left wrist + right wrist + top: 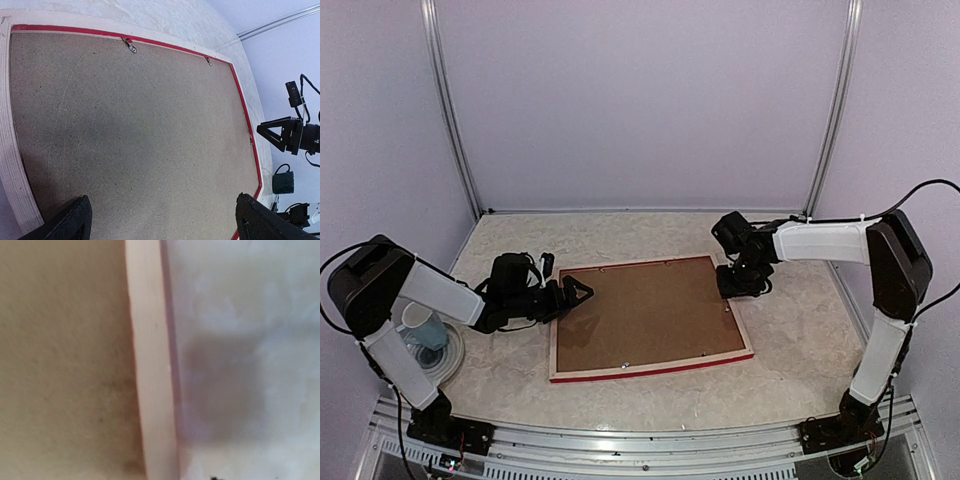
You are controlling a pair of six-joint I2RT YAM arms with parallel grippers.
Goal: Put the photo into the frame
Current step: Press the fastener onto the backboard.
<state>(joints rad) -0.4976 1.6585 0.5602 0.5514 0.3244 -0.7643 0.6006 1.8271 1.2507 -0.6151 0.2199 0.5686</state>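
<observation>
No text, label, brand, number or sign can be read anywhere, neither on the brown hardboard backing panel [645,312], nor on the red-edged pale wood picture frame [650,366], nor on the pale marbled table [795,325]

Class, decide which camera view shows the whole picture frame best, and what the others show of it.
Top external: the frame lies back up, all four edges visible. Left wrist crops it, showing backing panel and red edge close up. Right wrist gives only a blurred strip of pale wood edge.

Red-edged frame [650,367] (speckled brown backing [645,310])
</observation>
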